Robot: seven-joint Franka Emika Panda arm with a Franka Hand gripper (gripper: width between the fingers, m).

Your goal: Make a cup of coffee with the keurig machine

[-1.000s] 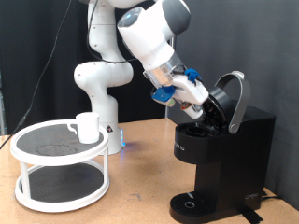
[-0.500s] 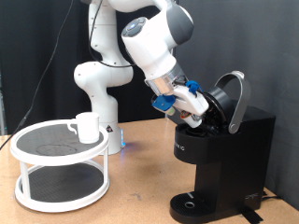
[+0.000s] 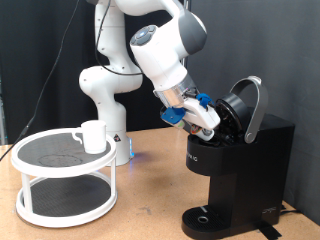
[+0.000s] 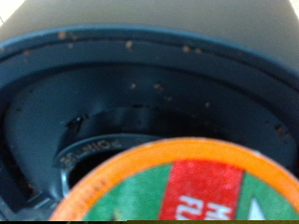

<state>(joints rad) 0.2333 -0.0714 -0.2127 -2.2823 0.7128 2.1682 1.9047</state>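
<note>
Tool [image 3: 214,124] at open keurig machine [image 3: 238,160]; cup [image 3: 93,136] on rack [image 3: 64,174].

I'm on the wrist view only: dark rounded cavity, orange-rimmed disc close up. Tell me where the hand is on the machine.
Observer: The gripper is at the open brew chamber of the boxy black coffee machine, under its raised rounded lid.
Operator: Report the mug.
Observer: The small white ceramic mug stands on the top shelf of the round white two-tier stand, at the exterior view's left.
Operator: Check the drip base.
Observer: No cup stands on the round drip base.
</note>
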